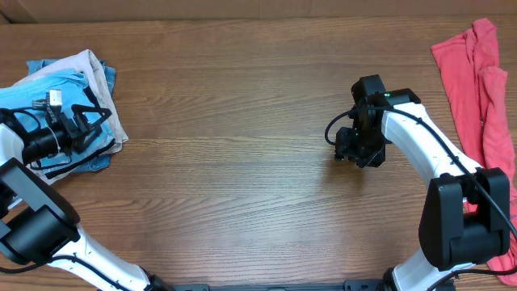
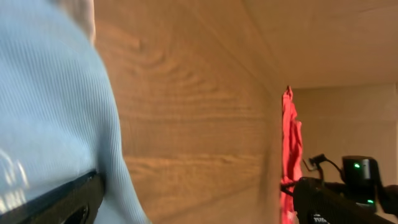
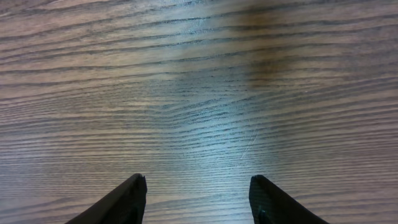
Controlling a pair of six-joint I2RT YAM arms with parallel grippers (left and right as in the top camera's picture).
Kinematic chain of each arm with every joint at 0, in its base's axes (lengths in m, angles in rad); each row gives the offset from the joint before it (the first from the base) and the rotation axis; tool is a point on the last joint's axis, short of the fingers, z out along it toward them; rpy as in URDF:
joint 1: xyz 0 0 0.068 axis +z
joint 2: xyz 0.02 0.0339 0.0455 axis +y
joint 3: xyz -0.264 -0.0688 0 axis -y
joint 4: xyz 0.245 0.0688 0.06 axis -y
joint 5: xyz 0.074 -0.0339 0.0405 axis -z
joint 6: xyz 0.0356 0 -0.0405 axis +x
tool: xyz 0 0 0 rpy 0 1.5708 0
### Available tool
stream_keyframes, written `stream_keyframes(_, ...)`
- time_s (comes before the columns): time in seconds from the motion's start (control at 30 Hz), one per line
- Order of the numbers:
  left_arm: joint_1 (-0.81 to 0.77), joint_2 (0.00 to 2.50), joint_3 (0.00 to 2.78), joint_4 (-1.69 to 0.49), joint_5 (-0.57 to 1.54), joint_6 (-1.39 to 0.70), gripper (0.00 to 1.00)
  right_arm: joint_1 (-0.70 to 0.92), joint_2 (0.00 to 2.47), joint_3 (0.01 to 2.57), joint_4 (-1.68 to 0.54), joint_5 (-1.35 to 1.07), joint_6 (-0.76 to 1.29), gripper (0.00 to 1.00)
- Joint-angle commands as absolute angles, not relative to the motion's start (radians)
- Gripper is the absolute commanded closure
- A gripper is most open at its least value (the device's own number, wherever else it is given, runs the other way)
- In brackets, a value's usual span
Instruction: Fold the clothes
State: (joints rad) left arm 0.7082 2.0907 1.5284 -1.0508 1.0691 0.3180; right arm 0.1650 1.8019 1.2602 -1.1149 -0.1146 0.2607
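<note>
The light blue clothes (image 1: 56,81) lie on a pile of garments at the table's far left. In the left wrist view the same ribbed light blue cloth (image 2: 50,112) fills the left side. My left gripper (image 1: 95,120) lies over the pile's right edge, jaws spread wide. One dark finger (image 2: 62,202) rests against the cloth; the other is clear of it. My right gripper (image 1: 355,147) hangs over bare wood right of centre. Its fingertips stand apart with only table between them (image 3: 198,183).
A beige garment (image 1: 90,66) and darker blue fabric (image 1: 90,160) sit in the same left pile. A red garment (image 1: 477,81) is draped at the table's right edge, also visible as a red garment (image 2: 290,143) in the left wrist view, near the right arm (image 2: 348,196).
</note>
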Motion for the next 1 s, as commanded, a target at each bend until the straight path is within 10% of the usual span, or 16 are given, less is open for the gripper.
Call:
stream_keyframes(0.0, 0.692, 2.126, 1.514, -1.095, 0.95, 0.329, 0.0, 0.162, 1.802, 1.258, -1.106, -0.105, 0.255, 0.43)
stream_keyframes(0.7, 0.55, 1.938, 1.618, -1.137, 0.727, 0.39, 0.0, 0.162, 1.789, 1.391, -1.111, -0.105, 0.235, 0.39)
stream_keyframes(0.97, 0.27, 1.718, 1.691, -1.108, 0.492, 0.288, 0.0, 0.162, 1.783, 1.62, -1.069, -0.105, 0.154, 0.0)
